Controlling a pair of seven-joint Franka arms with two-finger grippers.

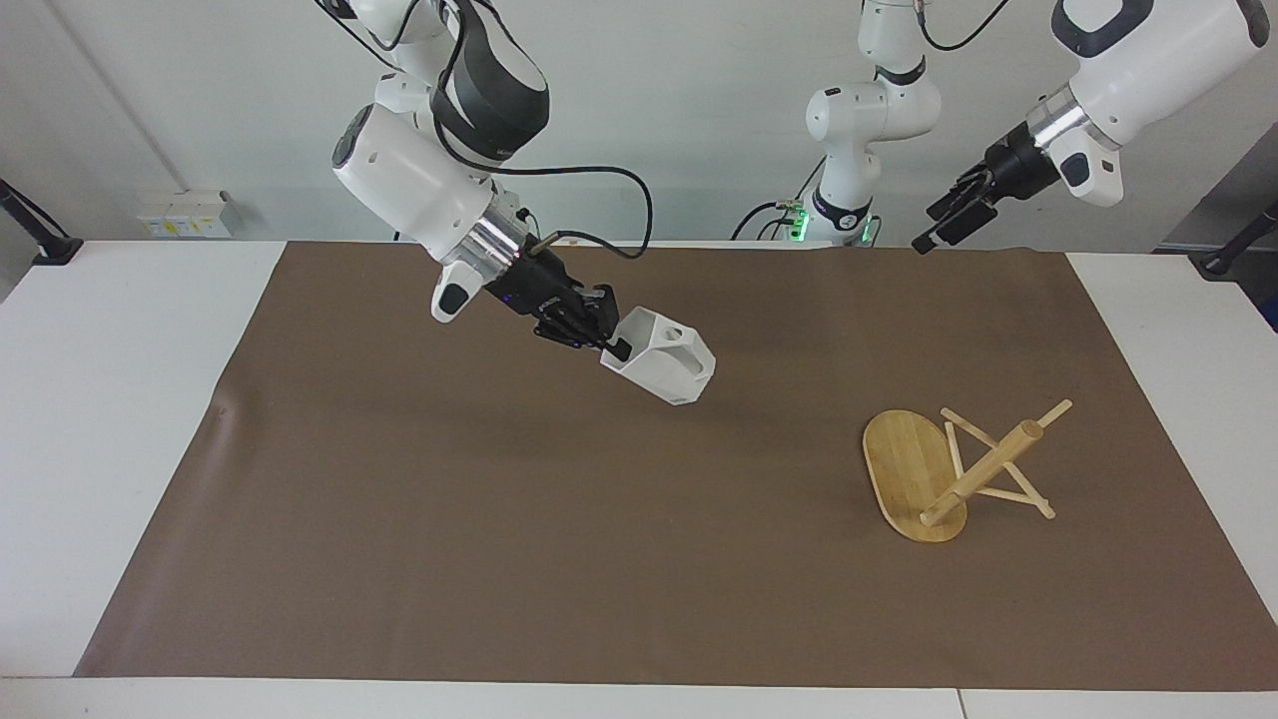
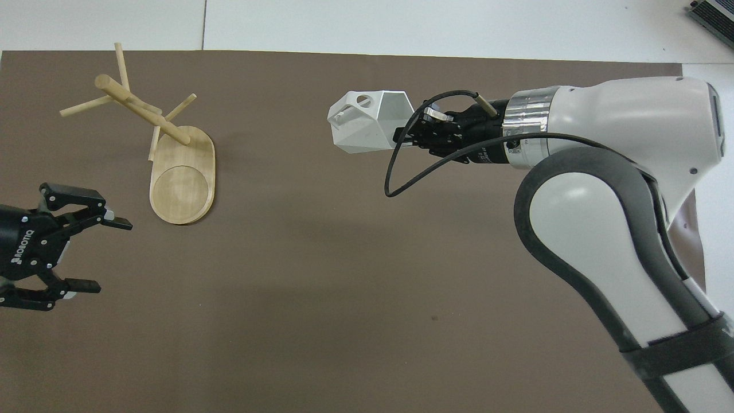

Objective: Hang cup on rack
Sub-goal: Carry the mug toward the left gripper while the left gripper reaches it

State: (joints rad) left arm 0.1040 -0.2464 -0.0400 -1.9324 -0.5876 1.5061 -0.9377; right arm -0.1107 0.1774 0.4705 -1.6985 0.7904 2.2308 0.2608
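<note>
My right gripper [image 1: 611,347] [image 2: 401,133] is shut on the rim wall of the white faceted cup [image 1: 661,370] [image 2: 369,121] and holds it in the air over the middle of the brown mat, tilted on its side. The cup's pierced handle points toward the left arm's end. The bamboo rack [image 1: 949,469] [image 2: 160,137] stands upright near the left arm's end, its oval base [image 1: 904,469] [image 2: 183,180] flat on the mat and its pegs up in the air. My left gripper [image 1: 949,215] [image 2: 97,252] hangs open in the air over the mat's edge at its own end, nothing in it.
A brown mat [image 1: 559,539] [image 2: 321,275] covers most of the white table [image 1: 110,419]. A black cable [image 2: 410,172] loops off the right wrist beside the cup.
</note>
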